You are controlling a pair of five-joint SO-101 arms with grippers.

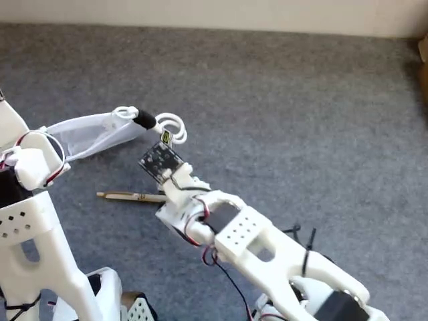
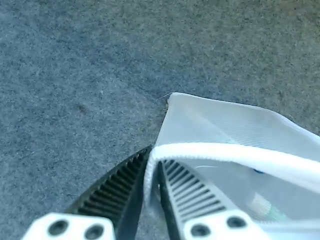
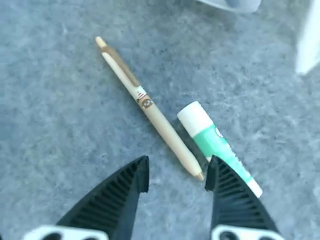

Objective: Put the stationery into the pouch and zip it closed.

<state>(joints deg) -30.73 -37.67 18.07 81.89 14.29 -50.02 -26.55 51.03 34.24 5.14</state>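
Showed the tabletop (image 1: 301,100) under rough, matt grey cloth, fibrous like carpet. Presented the pouch (image 2: 225,125) as thin, half-clear white fabric, smooth, edged with a thicker white band. Displayed the pen (image 3: 150,112) in smooth, matt beige plastic with a brown clip. Displayed the glue stick (image 3: 215,142) in faintly glossy plastic, white cap over green body. Showed the left claw (image 2: 155,185) and right claw (image 3: 175,172) in matt black ribbed plastic on white plastic mounts.

In the high view the beige ballpoint pen (image 1: 130,196) has one end hidden under the white right arm (image 1: 247,234). The white mesh pouch (image 2: 225,125) runs off the left wrist view's edge; a green-and-white shape (image 2: 265,207) inside it is too blurred to identify.
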